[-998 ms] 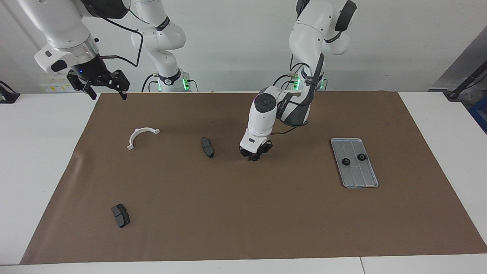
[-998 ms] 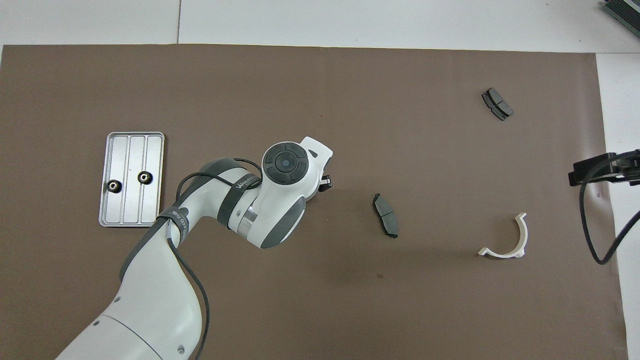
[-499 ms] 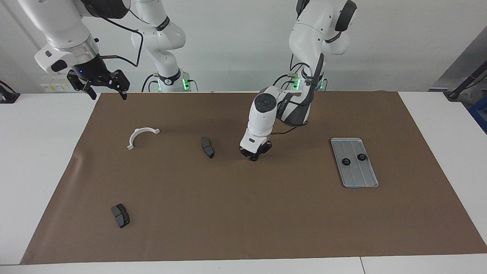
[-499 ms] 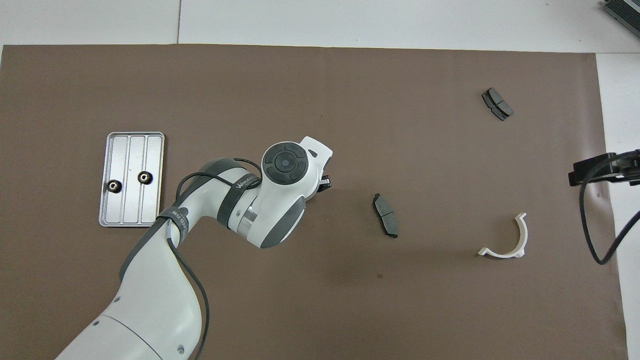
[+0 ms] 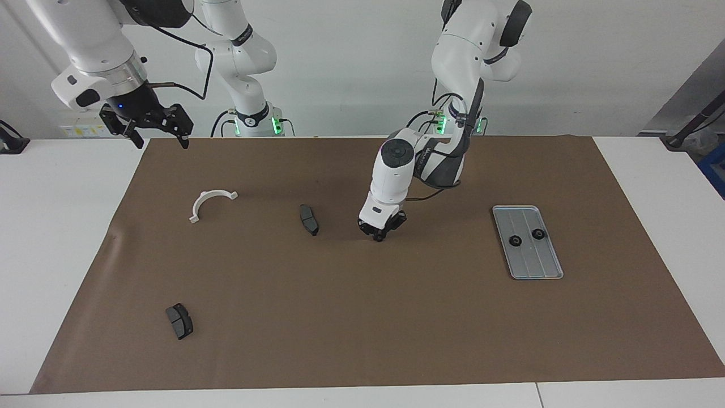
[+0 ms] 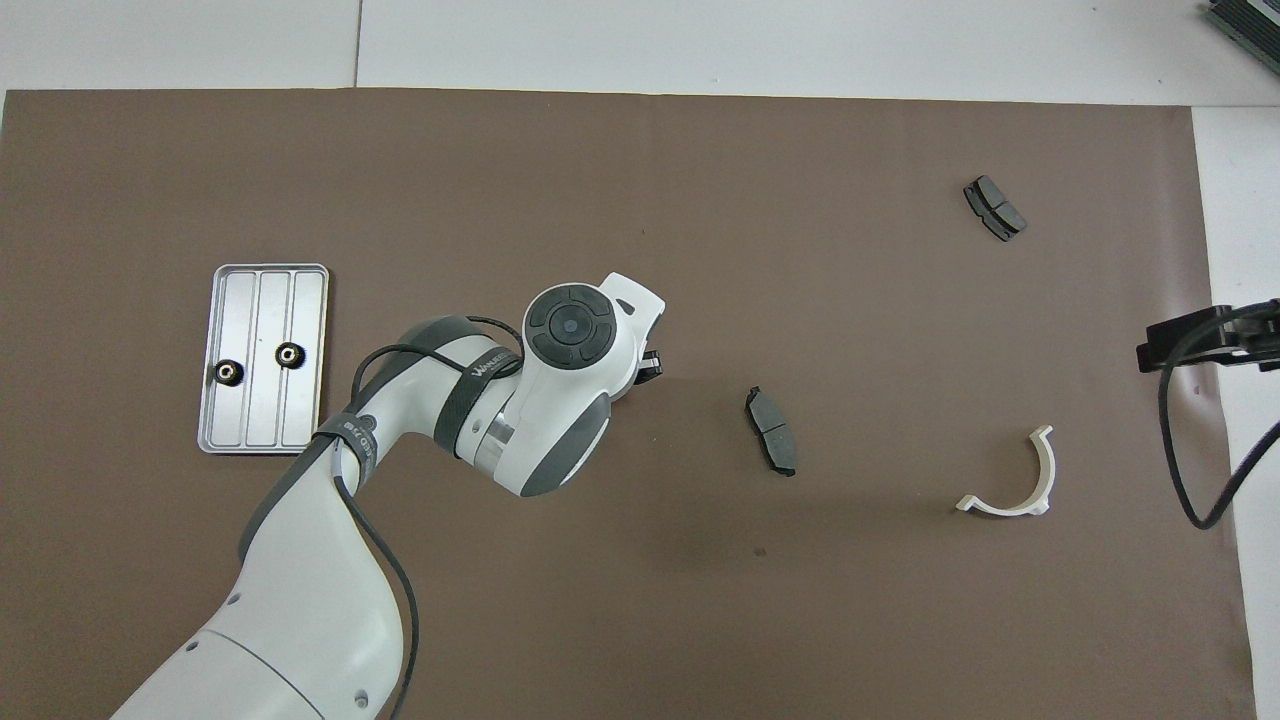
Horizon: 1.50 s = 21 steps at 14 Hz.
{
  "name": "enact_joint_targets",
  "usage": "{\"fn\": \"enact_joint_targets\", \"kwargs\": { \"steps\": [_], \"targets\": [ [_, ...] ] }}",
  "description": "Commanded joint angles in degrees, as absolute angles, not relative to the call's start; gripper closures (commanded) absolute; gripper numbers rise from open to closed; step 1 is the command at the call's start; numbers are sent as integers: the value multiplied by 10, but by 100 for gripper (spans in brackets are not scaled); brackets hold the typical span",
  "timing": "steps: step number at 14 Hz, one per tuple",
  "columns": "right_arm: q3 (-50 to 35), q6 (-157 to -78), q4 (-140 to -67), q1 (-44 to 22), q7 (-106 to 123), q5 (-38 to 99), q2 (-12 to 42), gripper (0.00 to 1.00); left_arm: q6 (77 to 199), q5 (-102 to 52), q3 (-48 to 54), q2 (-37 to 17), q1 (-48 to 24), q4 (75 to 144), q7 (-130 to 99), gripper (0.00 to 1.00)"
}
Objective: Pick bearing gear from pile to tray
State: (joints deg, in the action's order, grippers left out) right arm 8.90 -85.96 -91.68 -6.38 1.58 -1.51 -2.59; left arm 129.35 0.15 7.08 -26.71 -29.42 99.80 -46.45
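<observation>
Left end effector (image 5: 379, 236): low at mat centre, fingertips partly closed; whether a gear sits between them cannot be told.
Right end effector (image 5: 152, 129): waits raised, jaws wide, empty.
Tray (image 5: 542, 271): holds 2 gears (image 5: 515, 241), toward left arm's end for short carries.

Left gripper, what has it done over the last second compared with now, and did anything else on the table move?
The left gripper, low over the brown mat, closed its jaws partway and lifted very slightly; what it holds, if anything, is hidden. The right gripper waited open above the mat's edge. The tray with its two gears, both dark pads and the white bracket stayed put.
</observation>
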Motion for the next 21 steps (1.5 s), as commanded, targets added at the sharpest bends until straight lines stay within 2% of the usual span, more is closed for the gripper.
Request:
{"fn": "enact_joint_targets", "kwargs": {
  "steps": [1,6,8,11,15,18,21],
  "targets": [
    [86,-868,-930,-61,23,-8,-39,0,1221,10,73,-264,-252,945,-427,100],
    [86,-868,-930,-61,22,-8,-39,0,1121,4,71,-221,-143,958,-156,100],
    [86,-868,-930,-60,22,-8,-39,0,1123,10,71,-216,-91,971,-58,100],
    [86,-868,-930,-61,23,-8,-39,0,1151,11,71,-214,-9,993,93,100],
    [86,-868,-930,-61,23,-8,-39,0,1236,11,70,-203,59,1044,205,100],
    [86,-868,-930,-61,23,-8,-39,0,1301,11,69,-202,76,1078,221,100],
    [86,-868,-930,-60,22,-8,-39,0,1310,11,65,-200,86,1090,220,100]
  ]
}}
